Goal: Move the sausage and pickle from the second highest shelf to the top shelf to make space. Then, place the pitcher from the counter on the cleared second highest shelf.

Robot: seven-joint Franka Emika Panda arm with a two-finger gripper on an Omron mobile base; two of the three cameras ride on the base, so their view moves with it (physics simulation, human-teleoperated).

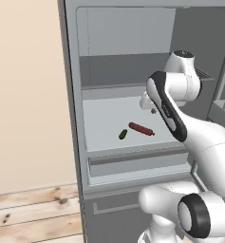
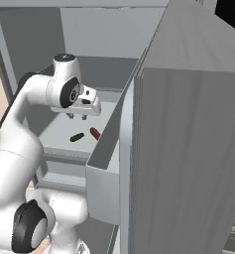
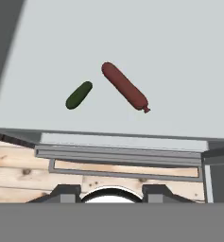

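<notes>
Slim rounded sausage (image 3: 125, 87), oval pickle (image 3: 79, 95) on smooth pale shelf (image 3: 179, 71); fingers (image 3: 66, 193) parted, empty.

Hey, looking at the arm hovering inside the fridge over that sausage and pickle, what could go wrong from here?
The slim red-brown sausage and small dark green pickle lie close together on the pale shelf, so the open two-finger gripper above them may nudge one while closing on the other. Both are round and lie not far from the shelf's front edge, so a bump might roll one off. The grey fridge door stands close beside the arm, leaving little swing room.
</notes>
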